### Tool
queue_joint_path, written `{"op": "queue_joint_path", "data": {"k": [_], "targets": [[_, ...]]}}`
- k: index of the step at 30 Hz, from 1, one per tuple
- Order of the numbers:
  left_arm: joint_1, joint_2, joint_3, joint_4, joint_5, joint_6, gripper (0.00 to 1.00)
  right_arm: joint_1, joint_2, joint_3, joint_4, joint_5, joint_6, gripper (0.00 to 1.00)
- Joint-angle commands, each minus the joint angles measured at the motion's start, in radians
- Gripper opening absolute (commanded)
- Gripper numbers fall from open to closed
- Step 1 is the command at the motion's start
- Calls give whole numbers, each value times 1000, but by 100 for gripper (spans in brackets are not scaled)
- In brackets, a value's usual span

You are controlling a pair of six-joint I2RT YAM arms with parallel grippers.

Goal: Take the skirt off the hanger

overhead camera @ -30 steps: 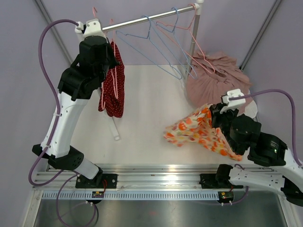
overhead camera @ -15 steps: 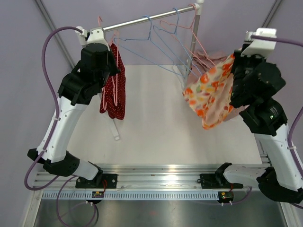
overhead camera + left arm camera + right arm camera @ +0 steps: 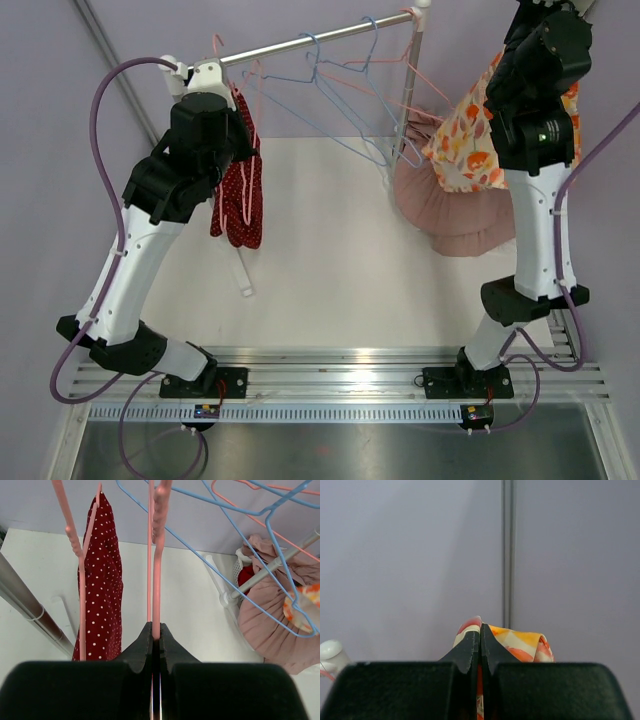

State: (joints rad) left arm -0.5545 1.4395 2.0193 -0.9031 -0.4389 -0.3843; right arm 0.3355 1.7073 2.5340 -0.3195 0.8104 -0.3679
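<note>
A red polka-dot skirt (image 3: 240,190) hangs from a pink hanger (image 3: 156,555) at the left end of the rail (image 3: 300,42). It also shows in the left wrist view (image 3: 102,585). My left gripper (image 3: 155,630) is shut on a pink hanger's wire, up by the rail (image 3: 208,80). My right gripper (image 3: 480,632) is shut on an orange floral skirt (image 3: 520,645). It holds that skirt high at the far right, where it dangles free of any hanger (image 3: 465,140). The right fingertips are out of the top view.
Several empty blue and pink hangers (image 3: 340,95) hang on the rail near its right post (image 3: 412,60). A heap of dusty-pink cloth (image 3: 450,205) lies below the floral skirt, beside a white basket (image 3: 239,567). The rack's white foot (image 3: 243,278) rests on the table.
My right arm has lifted the floral skirt from the table up to the far right, above the pink heap. My left arm has shifted only slightly at the rail.
</note>
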Motion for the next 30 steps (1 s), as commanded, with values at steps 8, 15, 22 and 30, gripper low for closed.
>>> {"op": "queue_joint_path", "data": {"k": [8,15,22,30], "targets": [[-8,-13,19,59,31,24,0,-280,204,103,-33,-270,359,0],[-15,9,44,67,-14,47,0,-362,276,7,19,-416,552,0],[-15,50,85,105,-41,55,0,-363,145,-546,64,-513,659,99],[-15,142,209,139,-15,65,0,-363,-198,-1055,204,-600,768,99]]}}
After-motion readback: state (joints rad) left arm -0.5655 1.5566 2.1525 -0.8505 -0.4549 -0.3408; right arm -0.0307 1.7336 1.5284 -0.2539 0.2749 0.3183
